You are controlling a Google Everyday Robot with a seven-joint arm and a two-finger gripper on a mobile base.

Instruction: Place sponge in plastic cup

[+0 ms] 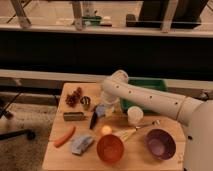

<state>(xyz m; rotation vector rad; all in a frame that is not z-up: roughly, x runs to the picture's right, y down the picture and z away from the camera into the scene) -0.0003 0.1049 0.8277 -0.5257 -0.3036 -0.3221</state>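
Note:
My gripper hangs pale from the white arm, low over the middle of the wooden table. A small blue-grey pad, the sponge, shows right against the gripper's left side; I cannot tell whether it is held or lies on the table. The white plastic cup stands upright to the right of the gripper, a short way off, partly under the arm.
A blue-grey lump, an orange carrot-like piece and a dark oblong block lie to the left. An orange ball, red bowl and purple bowl sit in front. A green tray stands behind the arm.

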